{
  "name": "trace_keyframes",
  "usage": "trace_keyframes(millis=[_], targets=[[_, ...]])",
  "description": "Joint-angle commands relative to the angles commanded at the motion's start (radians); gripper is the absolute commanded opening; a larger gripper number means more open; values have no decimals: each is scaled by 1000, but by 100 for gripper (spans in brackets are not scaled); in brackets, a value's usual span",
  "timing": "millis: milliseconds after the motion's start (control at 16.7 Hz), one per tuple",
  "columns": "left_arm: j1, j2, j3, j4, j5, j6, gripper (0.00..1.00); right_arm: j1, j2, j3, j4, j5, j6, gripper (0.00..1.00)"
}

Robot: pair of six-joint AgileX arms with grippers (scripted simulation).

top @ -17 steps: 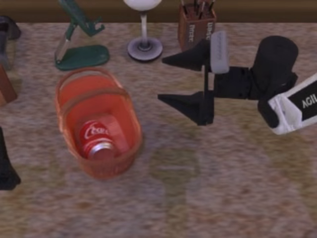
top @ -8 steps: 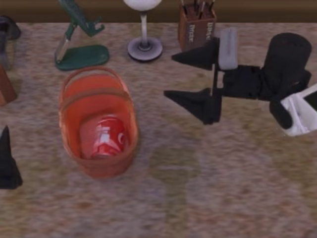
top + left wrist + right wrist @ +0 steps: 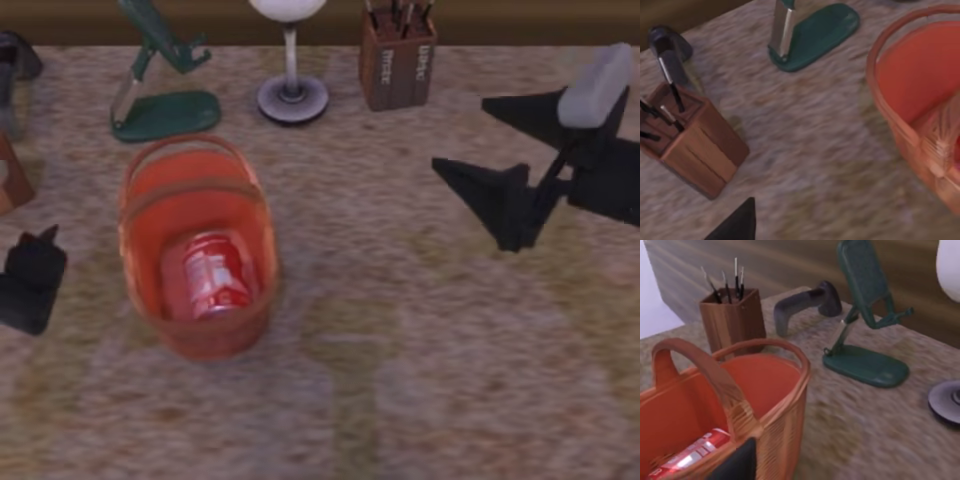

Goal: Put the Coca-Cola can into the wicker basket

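The Coca-Cola can [image 3: 210, 275] lies on its side on the floor of the wicker basket [image 3: 135, 205], at the table's left middle. In the right wrist view the can [image 3: 690, 455] shows low inside the basket [image 3: 790, 390], under the hoop handle. My right gripper [image 3: 460, 135] hovers far to the right of the basket, open and empty, its fingertips [image 3: 440, 166] pointing left. My left gripper [image 3: 35, 270] sits at the table's left edge, apart from the basket, open, with one fingertip [image 3: 742, 220] showing in its wrist view.
Along the back edge stand a green phone stand [image 3: 165, 110], a white lamp base [image 3: 292, 98] and a brown box of dark utensils [image 3: 397, 65]. Another brown utensil box [image 3: 695, 150] and a dark handled object [image 3: 15, 55] are at the far left.
My right gripper has drawn back to the right and toward the back edge. The can has rolled and settled lengthwise in the basket. My left gripper has shifted up along the left edge.
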Motion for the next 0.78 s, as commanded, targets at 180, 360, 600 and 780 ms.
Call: trace_keyframes(millis=[180, 360, 600, 780], targets=[[-50, 291, 263, -191, -3, 114, 100, -46, -300, -160, -160, 149, -3, 100], [-99, 581, 523, -376, -6, 225, 100, -93, -618, -310, -320, 303, -3, 100], [-162, 931, 846, -605, -7, 362, 100, -150, -1025, -475, -509, 490, -1, 100], [-201, 1138, 1036, -743, -7, 445, 100, -184, -1284, -564, -622, 604, 3, 100]])
